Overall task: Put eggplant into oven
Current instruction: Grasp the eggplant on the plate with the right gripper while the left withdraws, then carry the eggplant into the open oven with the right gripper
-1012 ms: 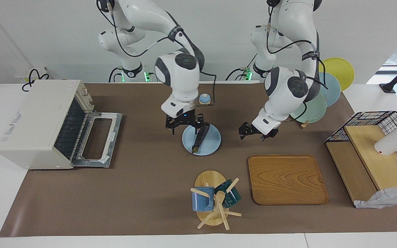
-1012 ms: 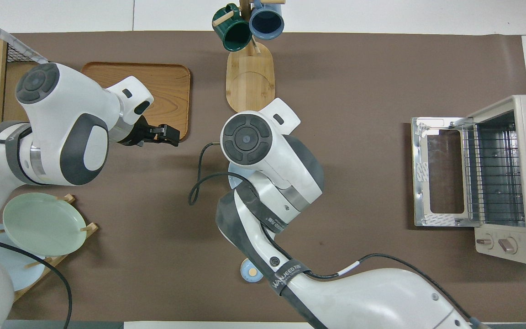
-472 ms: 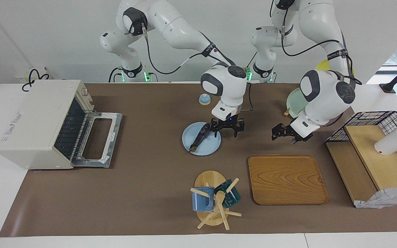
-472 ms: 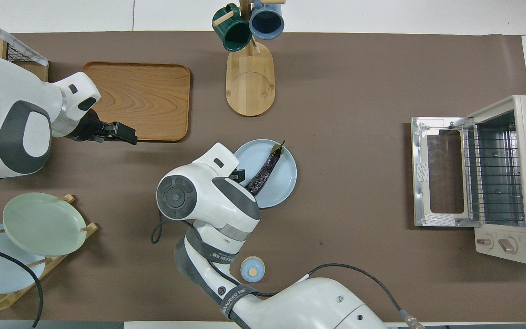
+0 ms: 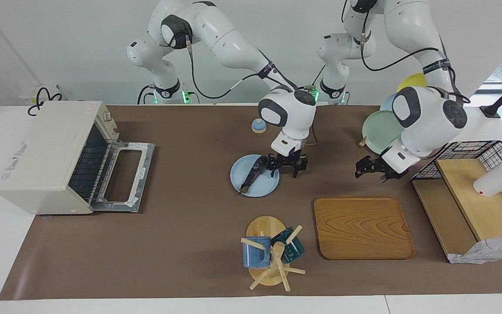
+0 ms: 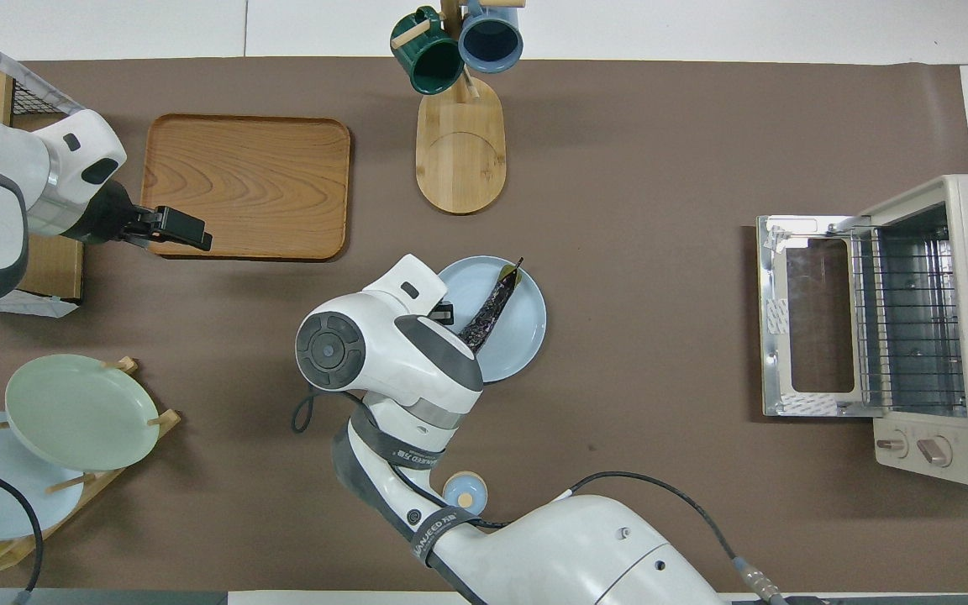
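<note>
The eggplant [image 5: 253, 173] lies slantwise on a light blue plate [image 5: 263, 187] at mid-table; it also shows in the overhead view [image 6: 492, 304] on the plate [image 6: 522, 336]. The off-white oven [image 5: 46, 150] stands at the right arm's end of the table with its door [image 5: 124, 176] dropped open and the rack showing [image 6: 908, 323]. My right gripper [image 5: 286, 168] is open and empty, low over the plate's rim by the eggplant's thick end. My left gripper [image 5: 375, 171] is open and empty, above the mat between the wooden tray and the shelf.
A wooden tray [image 5: 362, 226] and a mug tree [image 5: 273, 255] with two mugs lie farther from the robots. A wire-and-wood shelf [image 5: 473, 196] with a white cup [image 5: 495, 179] is at the left arm's end. A plate rack [image 5: 384, 126] and a small blue knob [image 5: 258, 125] sit near the robots.
My right gripper swung from over the plate to its rim toward the left arm's end and dropped low. My left arm drew back toward the shelf. The eggplant stays on the plate.
</note>
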Action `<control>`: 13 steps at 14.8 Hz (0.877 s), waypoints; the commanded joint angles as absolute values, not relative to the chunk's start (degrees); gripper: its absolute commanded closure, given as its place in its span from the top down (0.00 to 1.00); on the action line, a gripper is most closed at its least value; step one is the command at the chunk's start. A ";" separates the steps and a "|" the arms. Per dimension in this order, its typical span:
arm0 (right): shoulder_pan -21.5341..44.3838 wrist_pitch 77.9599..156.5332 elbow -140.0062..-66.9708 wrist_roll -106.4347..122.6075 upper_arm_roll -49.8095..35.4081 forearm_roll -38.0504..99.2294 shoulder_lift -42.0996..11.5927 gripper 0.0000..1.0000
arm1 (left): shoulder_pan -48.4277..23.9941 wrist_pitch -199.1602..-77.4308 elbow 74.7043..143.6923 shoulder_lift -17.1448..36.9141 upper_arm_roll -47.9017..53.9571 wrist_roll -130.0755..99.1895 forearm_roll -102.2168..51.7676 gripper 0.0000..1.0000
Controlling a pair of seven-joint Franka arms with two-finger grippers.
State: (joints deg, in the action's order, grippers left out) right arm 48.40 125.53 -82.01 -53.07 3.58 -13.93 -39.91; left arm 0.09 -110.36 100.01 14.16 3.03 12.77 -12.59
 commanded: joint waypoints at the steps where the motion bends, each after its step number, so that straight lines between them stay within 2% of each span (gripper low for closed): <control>1: 47.55 125.07 -81.74 -52.29 2.99 -14.77 -39.99 0.03 | 1.40 -107.93 97.21 14.68 3.08 13.80 -13.18 1.00; 4: 47.46 123.93 -81.56 -52.29 2.99 -14.85 -39.81 0.00 | 1.93 -108.72 94.58 14.59 2.99 13.45 -13.10 1.00; 6: 47.03 119.73 -81.39 -51.25 3.16 -15.38 -39.03 0.00 | 3.16 -109.07 92.99 14.42 2.90 13.19 -13.01 1.00; 10: 41.15 109.18 -82.00 -40.10 3.52 -15.38 -32.36 0.00 | 4.13 -108.90 91.94 13.97 2.90 13.01 -12.92 1.00; 13: 35.62 105.12 -83.57 -37.97 3.60 -15.82 -28.58 0.00 | 4.04 -108.28 91.41 13.10 2.90 12.66 -12.83 1.00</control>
